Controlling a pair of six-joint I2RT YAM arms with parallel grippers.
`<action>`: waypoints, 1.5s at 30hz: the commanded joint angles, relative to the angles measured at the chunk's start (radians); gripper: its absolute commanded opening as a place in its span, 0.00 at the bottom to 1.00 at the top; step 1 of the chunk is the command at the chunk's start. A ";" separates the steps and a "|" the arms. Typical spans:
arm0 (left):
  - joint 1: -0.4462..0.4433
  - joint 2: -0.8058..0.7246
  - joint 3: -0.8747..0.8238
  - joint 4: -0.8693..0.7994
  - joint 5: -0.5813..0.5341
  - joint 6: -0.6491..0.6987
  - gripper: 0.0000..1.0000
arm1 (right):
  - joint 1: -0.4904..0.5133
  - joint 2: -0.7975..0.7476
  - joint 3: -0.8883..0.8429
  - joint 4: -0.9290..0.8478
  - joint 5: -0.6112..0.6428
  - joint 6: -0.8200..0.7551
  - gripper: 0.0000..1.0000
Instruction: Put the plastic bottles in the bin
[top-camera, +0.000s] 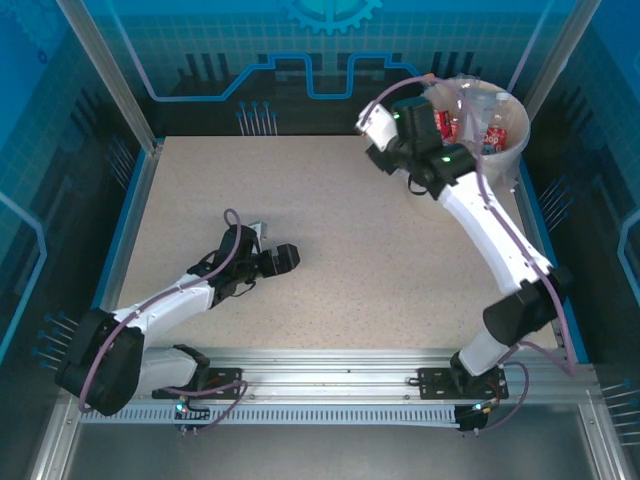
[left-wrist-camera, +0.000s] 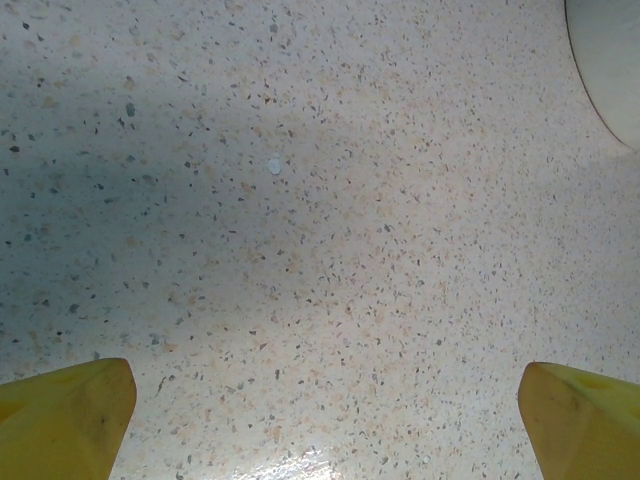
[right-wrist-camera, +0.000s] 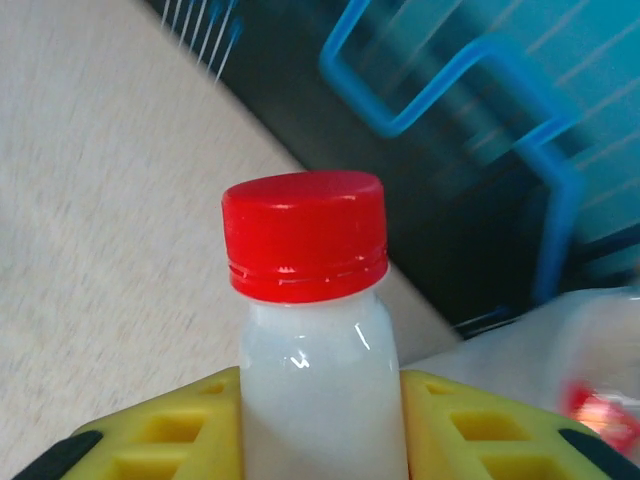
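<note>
My right gripper (right-wrist-camera: 322, 420) is shut on a small bottle (right-wrist-camera: 318, 340) with a milky-white body and a red cap (right-wrist-camera: 305, 235), held upright between the yellow fingers (right-wrist-camera: 160, 435). In the top view that gripper (top-camera: 395, 125) hovers at the left rim of the cream-white bin (top-camera: 512, 150), which stands at the table's far right corner. Several red-labelled bottles (top-camera: 447, 126) lie inside the bin. The bin's rim (right-wrist-camera: 560, 335) shows to the right of the held bottle. My left gripper (top-camera: 285, 258) rests low over the middle of the table, open, with nothing between its fingertips (left-wrist-camera: 70, 410).
The speckled tabletop (top-camera: 330, 200) is framed by blue side edges and aluminium posts. A dark back wall (right-wrist-camera: 400, 190) stands just behind the held bottle. A curved cream-white surface (left-wrist-camera: 610, 60) cuts the left wrist view's top right corner.
</note>
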 joint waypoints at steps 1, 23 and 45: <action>0.009 0.013 0.008 0.025 0.027 0.012 0.99 | -0.055 -0.058 0.045 0.114 0.028 0.054 0.38; 0.009 -0.013 -0.017 0.024 0.021 0.005 0.99 | -0.443 0.021 -0.219 0.822 0.284 0.360 0.32; 0.009 0.030 0.026 0.019 0.032 0.020 0.99 | -0.626 0.074 -0.311 0.460 0.034 0.837 0.33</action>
